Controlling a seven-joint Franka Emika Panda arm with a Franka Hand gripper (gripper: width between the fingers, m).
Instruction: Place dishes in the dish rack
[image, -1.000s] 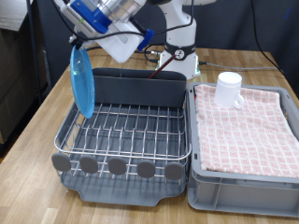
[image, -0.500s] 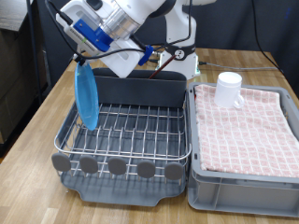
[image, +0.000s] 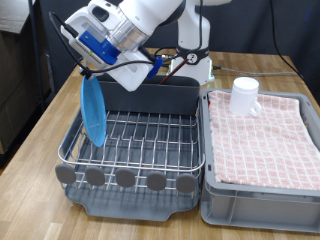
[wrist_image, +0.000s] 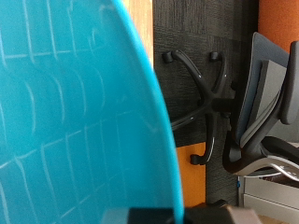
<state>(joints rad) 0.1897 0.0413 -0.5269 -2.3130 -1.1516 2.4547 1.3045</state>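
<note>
End effector (image: 88, 72): hanging over the dish rack's corner at the exterior view's upper left, clenched on the top edge of the light-blue plate, which is sitting between its fingers.

Light-blue plate (image: 93, 112): hanging on edge, almost upright with a slight tilt, its lower rim reaching down into the dish rack near the side on the exterior view's left; whether it is touching the wires I cannot tell. In the wrist view the plate (wrist_image: 75, 121) is filling most of the picture.

Dish rack (image: 140, 140): sitting on the desk (image: 40, 125); silver wire grid on a dark grey tray, tall grey compartment (image: 150, 95) running along its far side, round grey discs (image: 125, 178) lining its near edge.

White mug (image: 245, 96): standing upside down on the pink checkered cloth (image: 265, 135), outside the dish rack and to the exterior view's right of it.

Grey crate (image: 260, 195): sitting just beside the dish rack, on the exterior view's right, holding the cloth.

Office chair (wrist_image: 238, 103): showing beyond the plate in the wrist view, on a dark floor.
</note>
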